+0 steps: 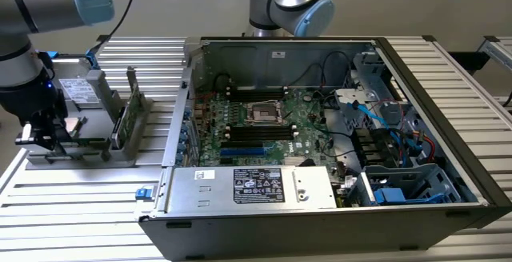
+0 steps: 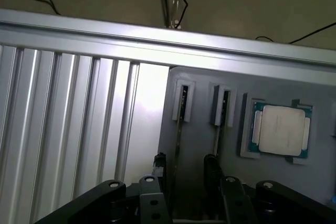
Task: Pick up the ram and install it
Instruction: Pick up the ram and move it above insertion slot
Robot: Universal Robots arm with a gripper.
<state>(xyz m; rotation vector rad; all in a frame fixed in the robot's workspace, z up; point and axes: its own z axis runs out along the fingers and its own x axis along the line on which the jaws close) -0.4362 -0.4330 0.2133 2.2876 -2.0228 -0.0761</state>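
Two ram sticks stand on edge in a grey holder [image 2: 202, 103]; the wrist view shows them edge-on, one ram [image 2: 178, 135] and a second [image 2: 217, 137]. In the exterior view the green ram [image 1: 124, 121] stands upright in the holder [image 1: 88, 154] at that view's left, beside the open computer case. My gripper [image 1: 40, 137] hangs over the holder's end far from the case, right at the sticks. It is open [image 2: 185, 167], its dark fingers [image 2: 159, 165] parted with nothing gripped; the nearer stick's edge lines up with the gap.
A square silver processor chip [image 2: 278, 129] lies in the holder beside the sticks. The open case [image 1: 448, 112] holds the motherboard with black memory slots [image 1: 258, 132], cables and a power supply [image 1: 252, 187]. A second arm's base [image 1: 288, 1] stands behind the case. Slatted aluminium table [image 2: 68, 129] lies all around.
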